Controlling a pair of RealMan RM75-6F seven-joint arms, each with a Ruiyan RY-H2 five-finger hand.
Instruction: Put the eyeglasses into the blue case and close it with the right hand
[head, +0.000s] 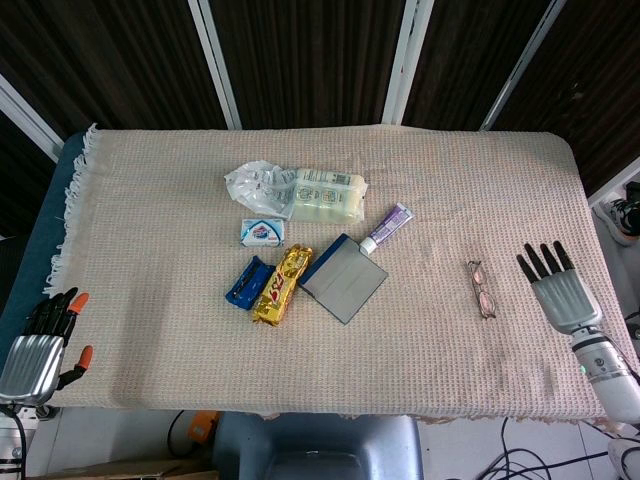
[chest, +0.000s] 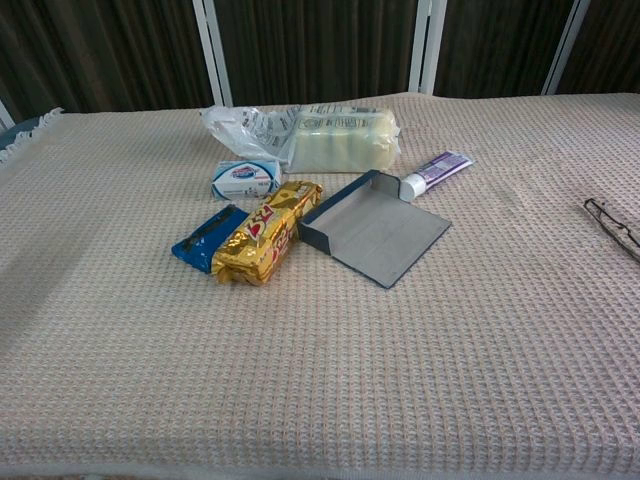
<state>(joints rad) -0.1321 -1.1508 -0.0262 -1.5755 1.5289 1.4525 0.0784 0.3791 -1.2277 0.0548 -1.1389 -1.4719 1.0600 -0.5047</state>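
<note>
Eyeglasses (head: 481, 289) lie folded on the woven cloth of the table (head: 150, 200) in the head view, toward the right side, apart from everything else. Just right of them, the right hand (head: 557, 290) hovers over the table's right edge with its fingers straight and spread, holding nothing. The blue case (head: 343, 278) lies open near the middle of the table, its grey inside facing up. A toothpaste tube (head: 387, 227) touches its far corner, and a gold snack packet (head: 281, 283) lies just left of it, with a blue wrapper (head: 247, 282) beside that. Farther back sit a small soap box (head: 263, 232) and a clear plastic bag (head: 297, 192) of pale goods. The left hand (head: 42, 339) hangs off the near left corner of the table, fingers apart and empty.

From the chest view, the eyeglasses (chest: 612, 226) show at the right edge, well apart from the open blue case (chest: 377, 229) in the middle. The gold snack packet (chest: 266, 231) touches the case's left wall. Neither hand shows here.
</note>
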